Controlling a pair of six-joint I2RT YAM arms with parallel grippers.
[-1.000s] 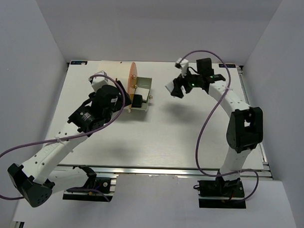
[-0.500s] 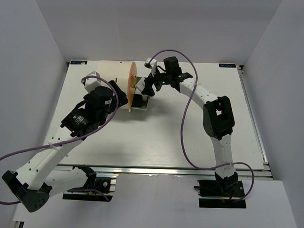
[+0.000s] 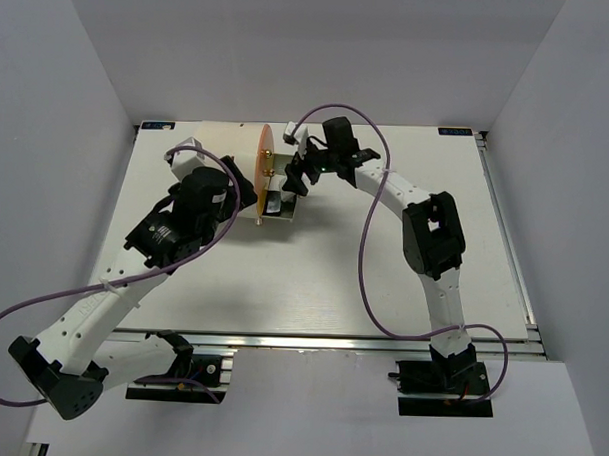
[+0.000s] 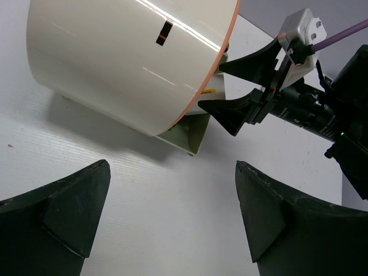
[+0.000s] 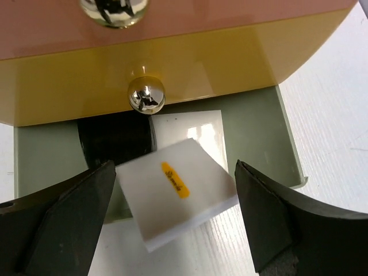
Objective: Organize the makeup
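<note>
Right gripper (image 5: 174,167) jaws wide, over open green drawer (image 5: 270,144) of cream cylinder (image 4: 126,57); white square tile (image 5: 178,192), yellow label up, askew between fingers, overlapping second white tile (image 5: 198,129) and dark disc (image 5: 115,141) in drawer; left gripper (image 4: 172,165) jaws wide, empty, beside cylinder.

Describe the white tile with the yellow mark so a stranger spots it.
Find the cream cylinder at the table's far side, then the green drawer pulled out under its orange front. The marked tile sits tilted over the drawer's front edge; unlike the plain white tile behind it, it bears a yellow oval mark.
</note>
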